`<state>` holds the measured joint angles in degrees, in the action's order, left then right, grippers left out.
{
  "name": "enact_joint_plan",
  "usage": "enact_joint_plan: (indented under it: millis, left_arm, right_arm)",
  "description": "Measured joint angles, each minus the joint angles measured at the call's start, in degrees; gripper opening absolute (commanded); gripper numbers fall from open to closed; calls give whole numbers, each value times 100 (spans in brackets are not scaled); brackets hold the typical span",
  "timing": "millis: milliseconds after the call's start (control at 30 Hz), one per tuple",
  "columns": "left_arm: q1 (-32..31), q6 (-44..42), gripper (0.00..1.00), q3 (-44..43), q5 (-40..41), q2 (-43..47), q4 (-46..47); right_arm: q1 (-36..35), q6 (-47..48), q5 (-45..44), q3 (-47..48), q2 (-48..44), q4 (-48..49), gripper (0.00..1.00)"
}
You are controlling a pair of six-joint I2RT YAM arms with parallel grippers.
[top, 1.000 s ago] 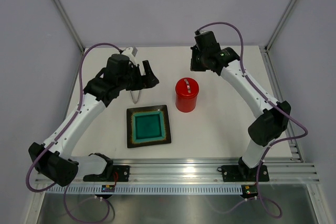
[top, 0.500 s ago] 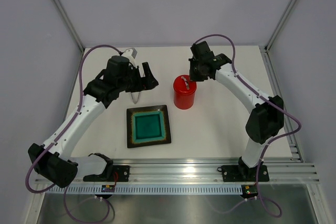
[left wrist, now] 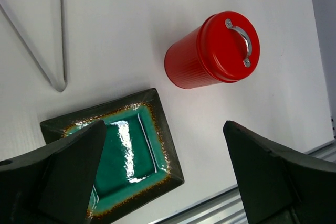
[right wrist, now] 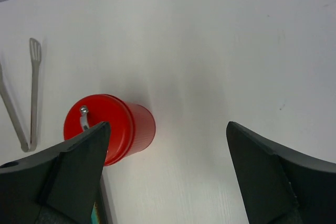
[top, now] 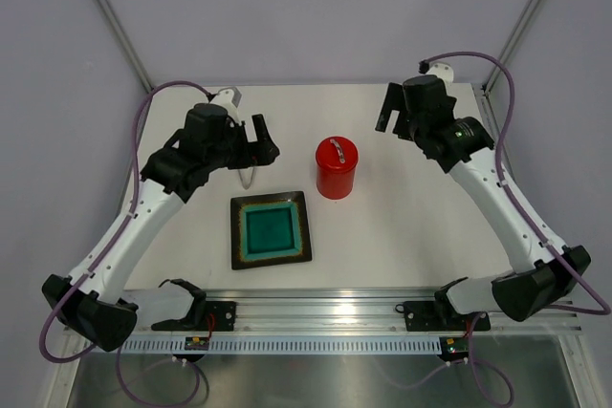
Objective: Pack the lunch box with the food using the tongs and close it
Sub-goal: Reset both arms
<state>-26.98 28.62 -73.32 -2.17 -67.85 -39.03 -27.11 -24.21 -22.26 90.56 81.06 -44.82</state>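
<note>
The lunch box (top: 337, 169) stands upright near the middle of the white bench (top: 411, 226), its long axis vertical. It is a red round canister with finely ribbed sides and a smooth red lid (left wrist: 229, 45) sitting on top. A small curved metal handle (left wrist: 241, 39) is fixed across the lid. In the top view the handle runs roughly from the far side to the near side, a little askew. The box is just beyond the far right corner of a square dark plate (top: 271, 229) with a glossy teal centre. It is close to the plate but not touching it.

The tongs (left wrist: 52, 61) lie flat on the bench to the left of the lunch box, just beyond the plate's far left corner. They are thin and silver, two slim arms meeting in a narrow V. Their long axis runs far to near, with the joined end pointing toward the plate and the free ends pointing away. In the right wrist view one free end (right wrist: 34, 51) shows as a small slotted paddle.

The left fingers (top: 262, 131) hang above the tongs, spread wide apart with nothing between them. Through their gap, the wrist view shows the plate and the lunch box. The right fingers (top: 390, 107) are off to the far right of the lunch box, well apart from it. They too are spread wide and hold nothing.
</note>
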Motion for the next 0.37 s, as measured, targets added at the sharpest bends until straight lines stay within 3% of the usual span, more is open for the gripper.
enact_joint_plan:
  millis: [133,367]
  left_arm:
    - [11,-216,99,-177,269,31,-245]
    - [20,-503,99,-468,590,31,-479]
  right_arm:
    - [164,-164,-426,-597,-487,26,99]
    - [162,-391,-831,-1091,-566,-114,100]
